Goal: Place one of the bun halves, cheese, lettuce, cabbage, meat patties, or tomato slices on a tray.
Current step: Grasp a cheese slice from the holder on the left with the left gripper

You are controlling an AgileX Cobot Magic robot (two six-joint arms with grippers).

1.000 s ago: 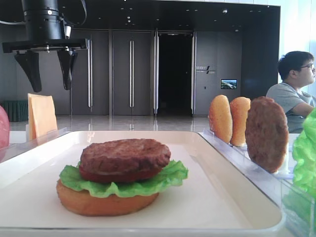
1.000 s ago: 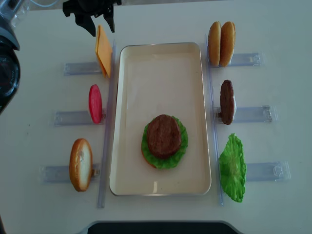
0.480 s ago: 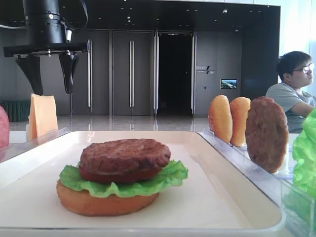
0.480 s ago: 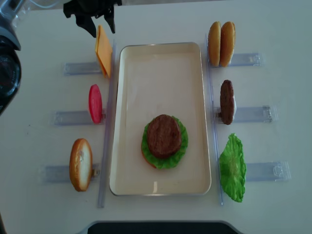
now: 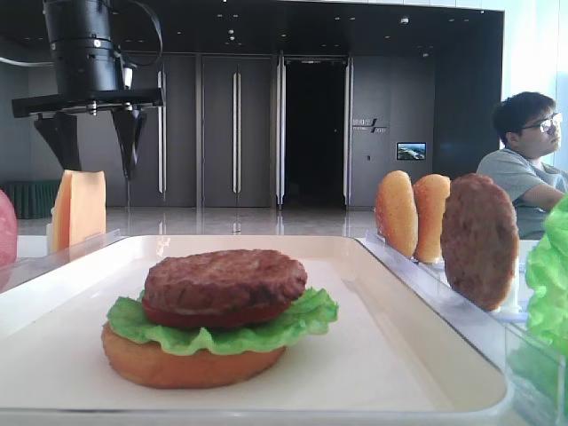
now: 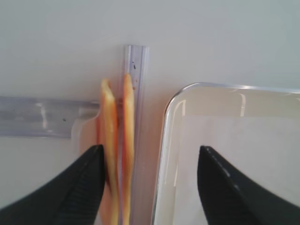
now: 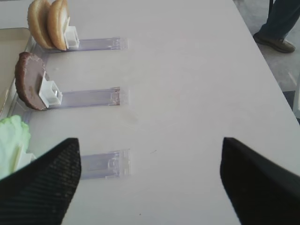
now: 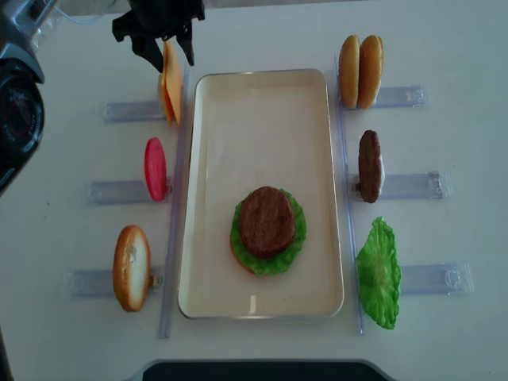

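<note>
Cream-white and low-rimmed, the tray (image 8: 262,103) lies lengthwise at the middle of the pale worktop (image 8: 444,48), carrying a stack of bun half (image 5: 191,364), lettuce (image 5: 306,315), a red slice and a meat patty (image 8: 267,221) on top. Above the tray's far left corner, the left tool (image 8: 164,49) hangs over the cheese (image 8: 168,83), its two dark fingers spread wide and empty; in the left wrist view the fingers straddle the thin yellow-orange slices standing on edge in a clear holder rack (image 6: 44,116), one finger at the outer slice, the other over the tray rim, with no contact that can be confirmed. Down the left side a red tomato slice (image 8: 155,168) and a golden-brown bun (image 8: 131,267) stand upright in their own racks. On the right side, two bun halves (image 8: 360,70) stand side by side at the far end, a dark patty (image 8: 369,165) stands in the middle rack, and a ruffled green leaf (image 8: 379,274) sits at the near one. Seen only from its own wrist camera, the right tool (image 7: 150,183) hovers over bare worktop beside those right-hand racks, its fingers well apart and holding nothing. At the room's edge a seated man in glasses (image 5: 532,160) looks away.
</note>
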